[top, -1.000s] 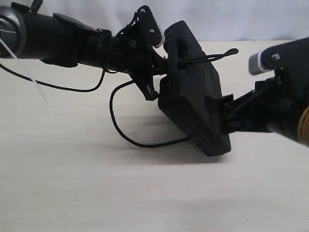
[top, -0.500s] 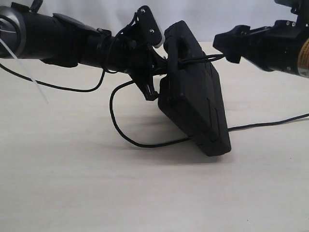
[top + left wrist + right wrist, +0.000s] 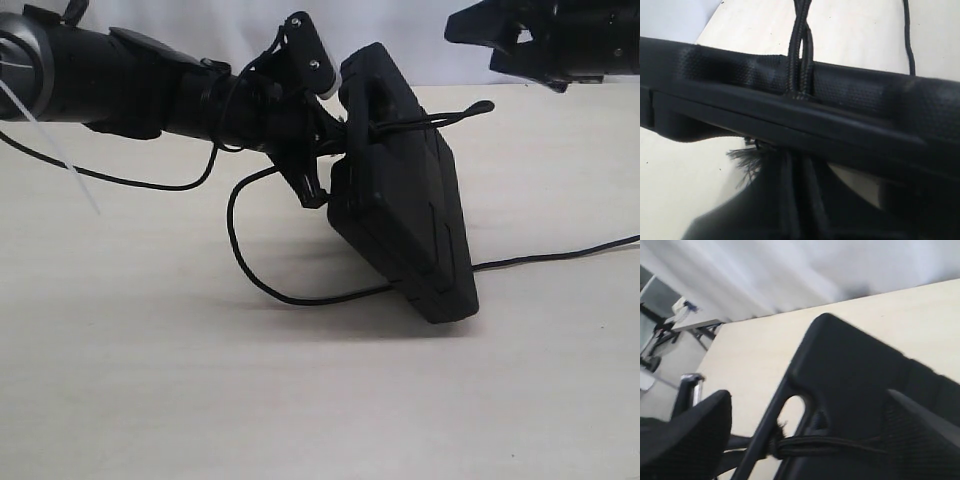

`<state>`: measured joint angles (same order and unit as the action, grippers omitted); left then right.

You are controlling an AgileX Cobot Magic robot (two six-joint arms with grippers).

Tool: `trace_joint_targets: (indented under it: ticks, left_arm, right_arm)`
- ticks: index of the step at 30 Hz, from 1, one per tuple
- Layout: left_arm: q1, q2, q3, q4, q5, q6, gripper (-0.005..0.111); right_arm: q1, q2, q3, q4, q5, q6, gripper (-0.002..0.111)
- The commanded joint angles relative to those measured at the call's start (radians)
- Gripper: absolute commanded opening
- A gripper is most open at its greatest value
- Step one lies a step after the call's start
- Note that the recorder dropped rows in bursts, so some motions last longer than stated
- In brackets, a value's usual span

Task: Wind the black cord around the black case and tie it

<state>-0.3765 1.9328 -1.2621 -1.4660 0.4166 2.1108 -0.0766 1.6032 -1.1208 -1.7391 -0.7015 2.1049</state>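
The black case (image 3: 400, 200) stands tilted on its lower corner on the table. The black cord (image 3: 440, 117) crosses its upper part, and a loop end pokes out to the right. More cord (image 3: 260, 280) curls on the table and passes under the case. My left gripper (image 3: 318, 150) is shut on the case's handle edge. In the left wrist view two cord strands (image 3: 801, 45) cross the case rim (image 3: 865, 100), with the frayed tuft (image 3: 745, 160) beside them. My right gripper (image 3: 475, 42) hangs open above and right of the case, holding nothing; its fingers (image 3: 685, 440) frame the case (image 3: 855, 370).
The pale table (image 3: 150, 380) stretches in front and to the left. A thin smooth cable (image 3: 120, 180) hangs from the left arm onto the table. A white curtain (image 3: 200, 25) closes the back. A metal frame (image 3: 660, 335) stands off the table's edge.
My right gripper has left the case's lower right edge and risen to the top right, passing the cord's loop. The cord on the table at the right now shows. The left arm and case stayed still.
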Motion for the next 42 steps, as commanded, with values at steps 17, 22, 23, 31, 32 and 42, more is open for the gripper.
trace_joint_targets:
  ticks: [17, 22, 23, 31, 32, 42]
  left_arm:
    - [-0.009, -0.005, -0.008, -0.01, 0.019, 0.032, 0.0]
    - [-0.009, -0.005, -0.008, -0.01, 0.021, 0.032, 0.0]
    - [-0.009, -0.005, -0.008, -0.01, 0.021, 0.032, 0.0]
    - [-0.009, -0.005, -0.008, -0.01, 0.026, 0.032, 0.0]
    - [-0.009, -0.005, -0.008, -0.01, 0.026, 0.032, 0.0]
    - [-0.009, -0.005, -0.008, -0.012, 0.046, 0.032, 0.0]
  right_arm:
    - [-0.007, -0.06, 0.017, -0.005, 0.791, -0.237, 0.069]
    - [-0.007, -0.067, 0.017, -0.005, 1.105, -0.435, 0.069]
    - [-0.007, -0.06, 0.017, 0.033, 1.188, -0.568, 0.068]
    - [-0.05, 0.129, -0.24, 1.54, 1.559, -2.071, 0.045]
    - [-0.05, 0.135, -0.254, 1.705, 1.557, -2.191, 0.044]
    - [0.086, 0.171, -0.263, 2.328, 1.432, -2.432, 0.068]
